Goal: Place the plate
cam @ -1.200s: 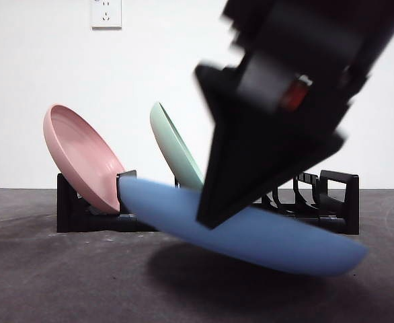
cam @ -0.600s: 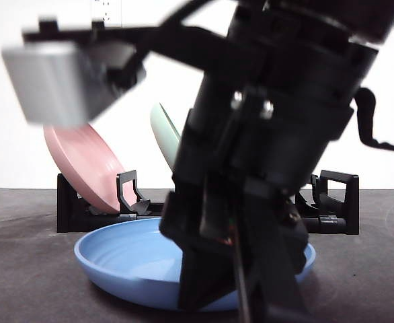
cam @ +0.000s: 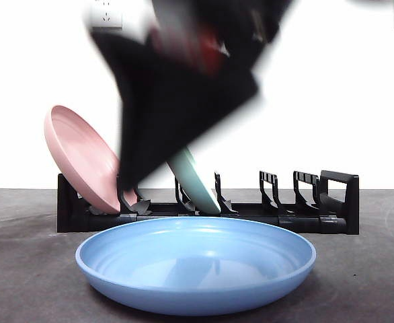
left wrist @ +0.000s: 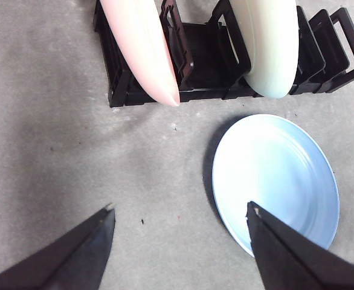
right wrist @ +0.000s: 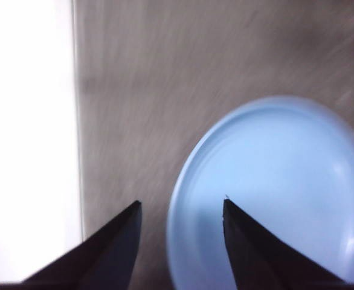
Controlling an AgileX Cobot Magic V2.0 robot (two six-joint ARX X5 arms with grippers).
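The right gripper (right wrist: 180, 208), jaws apart and empty, hangs blurred above the blue plate (cam: 195, 262) lying flat on the tabletop (cam: 29, 269); its arm hides part of the green plate (cam: 195, 182). The left gripper (left wrist: 180, 214) is likewise spread.

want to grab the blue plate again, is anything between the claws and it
Nothing visible. The blue plate lies flat on the table in front of the rack, nothing on it. The right claw hangs open over its rim; the left claw is open beside it. Pink plate and green plate stand in the rack behind.
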